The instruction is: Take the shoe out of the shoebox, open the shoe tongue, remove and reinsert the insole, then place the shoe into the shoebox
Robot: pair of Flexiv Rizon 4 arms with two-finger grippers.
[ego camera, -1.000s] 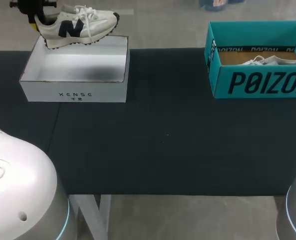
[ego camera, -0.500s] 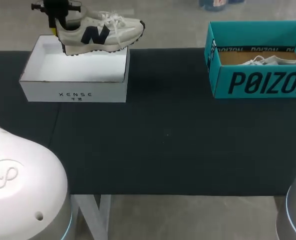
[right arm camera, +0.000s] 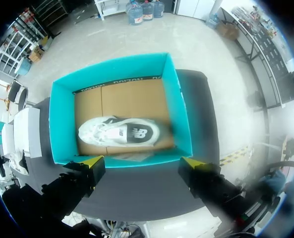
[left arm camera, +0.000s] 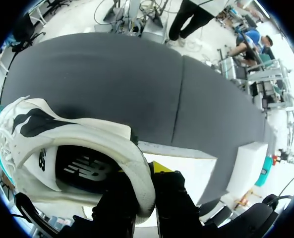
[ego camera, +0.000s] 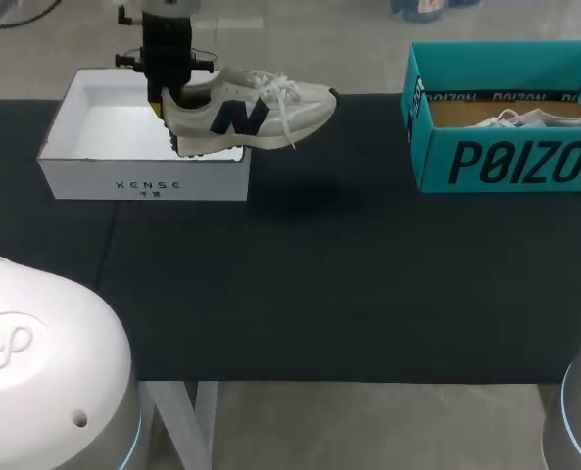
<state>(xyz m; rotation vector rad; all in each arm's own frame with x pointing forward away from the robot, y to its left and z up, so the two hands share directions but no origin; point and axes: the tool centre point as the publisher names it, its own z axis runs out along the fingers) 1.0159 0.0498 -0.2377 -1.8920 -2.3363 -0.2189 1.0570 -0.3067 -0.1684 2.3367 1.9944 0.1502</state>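
Observation:
A cream sneaker (ego camera: 261, 113) with a dark side logo hangs in the air, toe pointing right, over the right end of the open white shoebox (ego camera: 143, 181). My left gripper (ego camera: 172, 98) comes down from above and is shut on the sneaker's heel. In the left wrist view the heel collar (left arm camera: 137, 168) is pinched between the fingers of the left gripper (left arm camera: 147, 198), and the white box (left arm camera: 201, 171) lies below. My right gripper (right arm camera: 142, 162) hovers open above a teal shoebox (right arm camera: 62, 124) that holds a second pale sneaker (right arm camera: 119, 133).
The teal shoebox (ego camera: 506, 162) stands at the table's back right with its shoe (ego camera: 535, 118) inside. The dark table mat (ego camera: 329, 284) stretches between and in front of both boxes.
My left arm has carried the sneaker rightward and nearer, from over the white box's back edge to its right end. The right arm has kept still.

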